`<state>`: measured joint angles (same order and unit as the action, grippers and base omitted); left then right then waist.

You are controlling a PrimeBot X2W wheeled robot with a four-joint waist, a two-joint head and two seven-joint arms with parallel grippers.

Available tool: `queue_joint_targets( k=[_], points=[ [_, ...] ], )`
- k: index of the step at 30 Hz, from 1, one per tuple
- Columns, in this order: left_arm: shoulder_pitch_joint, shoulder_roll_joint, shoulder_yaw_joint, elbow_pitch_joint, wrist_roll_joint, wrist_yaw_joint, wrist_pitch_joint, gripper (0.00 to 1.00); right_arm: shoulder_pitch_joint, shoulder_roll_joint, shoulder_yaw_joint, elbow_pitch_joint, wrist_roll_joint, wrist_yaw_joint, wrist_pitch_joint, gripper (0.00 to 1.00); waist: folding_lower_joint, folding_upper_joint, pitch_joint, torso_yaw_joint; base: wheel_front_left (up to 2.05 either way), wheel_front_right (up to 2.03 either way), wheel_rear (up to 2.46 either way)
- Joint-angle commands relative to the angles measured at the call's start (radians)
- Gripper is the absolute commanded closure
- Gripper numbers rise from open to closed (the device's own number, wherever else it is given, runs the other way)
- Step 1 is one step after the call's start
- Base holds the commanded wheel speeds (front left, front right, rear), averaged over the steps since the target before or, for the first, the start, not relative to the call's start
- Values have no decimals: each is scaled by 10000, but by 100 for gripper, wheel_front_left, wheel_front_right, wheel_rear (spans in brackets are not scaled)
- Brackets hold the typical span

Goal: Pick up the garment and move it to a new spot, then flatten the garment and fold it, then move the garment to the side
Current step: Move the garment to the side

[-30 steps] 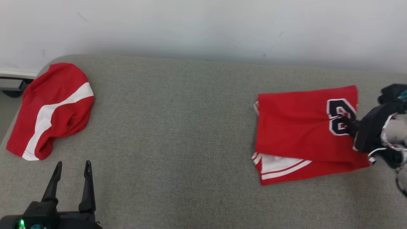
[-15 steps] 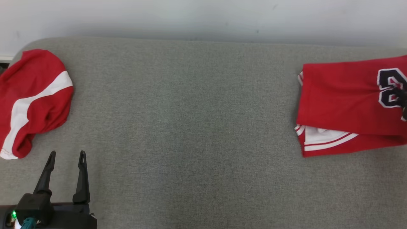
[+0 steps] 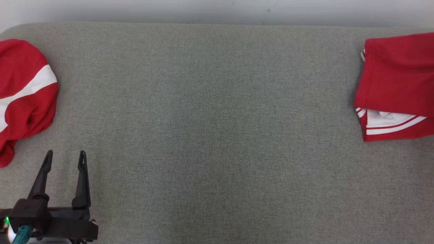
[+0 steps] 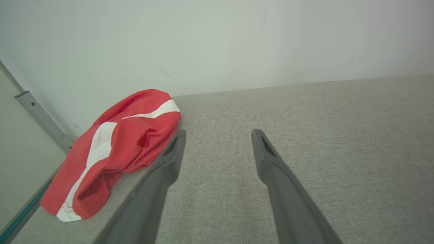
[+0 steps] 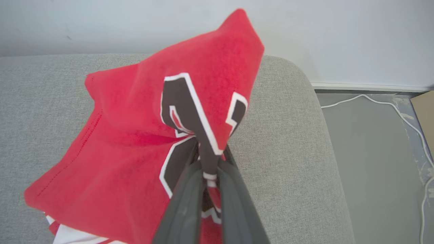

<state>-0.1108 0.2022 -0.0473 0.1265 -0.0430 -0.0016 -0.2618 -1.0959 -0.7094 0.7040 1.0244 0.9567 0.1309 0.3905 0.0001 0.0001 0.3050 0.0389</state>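
Observation:
The folded red garment (image 3: pixel 396 78) with white trim lies at the right edge of the head view, partly cut off by the frame. In the right wrist view my right gripper (image 5: pixel 210 152) is shut on a pinch of the garment (image 5: pixel 129 152) at its black number, and the fabric peaks up above the fingers. My left gripper (image 3: pixel 65 154) stands open at the lower left with nothing between its fingers. The left wrist view shows the left gripper (image 4: pixel 219 134) over bare grey fabric.
A second red garment with a white stripe (image 3: pixel 23 91) (image 4: pixel 125 135) lies crumpled at the far left, close to the left fingers. The grey padded surface (image 3: pixel 217 118) ends in a rounded right edge (image 5: pixel 305 101); beyond it is floor with a white cable (image 5: pixel 390 105).
The folded garment has slid to the right across the surface with the right gripper shut on it. The head camera has shifted, so the striped garment sits further left.

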Motion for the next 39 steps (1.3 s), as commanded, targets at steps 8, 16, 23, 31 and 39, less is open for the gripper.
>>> queue_joint_targets(
  k=[8, 16, 23, 31, 39],
  points=[
    [-203, 1, -62, 10, 11, 2, -45, 0, -555, -224, 285, 263, -497, -6, -369, 100, -1, -1, 188, 106, 0, 0, 0],
    [-197, -43, -65, 65, -62, 41, -45, 0, -694, -191, 487, 635, -673, -6, -523, 100, -1, -1, 219, 278, 0, 0, 0],
    [-238, -38, -53, 71, -96, 49, -45, 0, -941, -162, 759, 1103, -1098, -6, -911, 0, -1, -1, 285, 351, 0, 0, 0],
    [-210, -69, -41, 68, -92, 88, -45, 0, -1001, -3, 884, 1065, -1102, -6, -1415, 0, -1, -1, 264, 348, 0, 0, 0],
    [-66, -108, 12, 7, -131, 141, -45, 0, -592, 461, 884, 56, -663, -6, -2963, 0, -1, -1, -172, 239, 0, 0, 0]
  ],
)
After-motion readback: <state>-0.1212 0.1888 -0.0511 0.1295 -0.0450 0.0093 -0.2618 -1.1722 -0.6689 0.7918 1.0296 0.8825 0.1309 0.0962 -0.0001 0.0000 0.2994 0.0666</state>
